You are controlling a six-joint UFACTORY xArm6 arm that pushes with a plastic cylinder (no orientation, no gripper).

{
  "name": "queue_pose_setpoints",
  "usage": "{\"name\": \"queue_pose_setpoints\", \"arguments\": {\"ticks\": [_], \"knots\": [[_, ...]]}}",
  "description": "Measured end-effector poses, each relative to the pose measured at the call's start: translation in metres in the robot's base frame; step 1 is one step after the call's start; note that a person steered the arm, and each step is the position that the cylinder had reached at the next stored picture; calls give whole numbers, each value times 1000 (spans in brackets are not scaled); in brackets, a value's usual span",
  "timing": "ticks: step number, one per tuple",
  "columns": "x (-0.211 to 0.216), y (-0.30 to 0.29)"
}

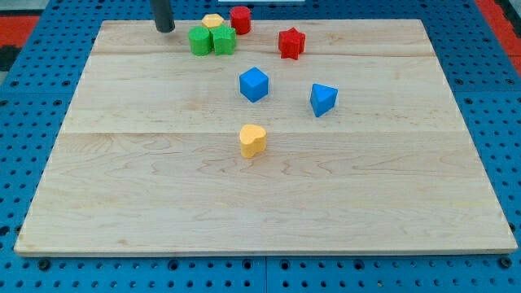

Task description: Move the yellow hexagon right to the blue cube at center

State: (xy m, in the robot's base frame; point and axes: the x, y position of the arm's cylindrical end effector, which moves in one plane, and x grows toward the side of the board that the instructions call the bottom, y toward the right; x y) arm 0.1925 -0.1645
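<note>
**benchrat:** So where was my tip (pixel 165 29) at that point? It sat at the view's top edge of the wooden board (pixel 269 203), touching nothing. It's a bare rod, so nothing to spread or pinch. The yellow hexagon (pixel 213 21) lay just to its right in the view, tucked behind the two green blocks (pixel 211 40), with the red cylinder (pixel 240 19) right beyond it.

**pushbot_fan:** And the target?

**benchrat:** The blue cube (pixel 254 84) was further right of the tip and down toward the view's bottom, near mid-board. I'd say the step in hand was the approach, the push itself not begun. The hexagon was hemmed in, so the next move probably called for getting behind it on the top side and steering it past the greens, then round to the cube's right.

**pushbot_fan:** Other stuff in the way?

**benchrat:** Red star-ish block (pixel 291 42) and a second blue block (pixel 323 98) sat on that right side, plus a yellow heart-like block (pixel 253 140) lower down. No labels or writing readable anywhere.
</note>
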Motion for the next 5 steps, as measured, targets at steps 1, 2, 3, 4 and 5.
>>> {"name": "queue_pose_setpoints", "arguments": {"ticks": [1, 2, 3, 4, 5], "knots": [[-1, 3], [0, 77], [0, 146], [4, 169], [37, 172]]}}
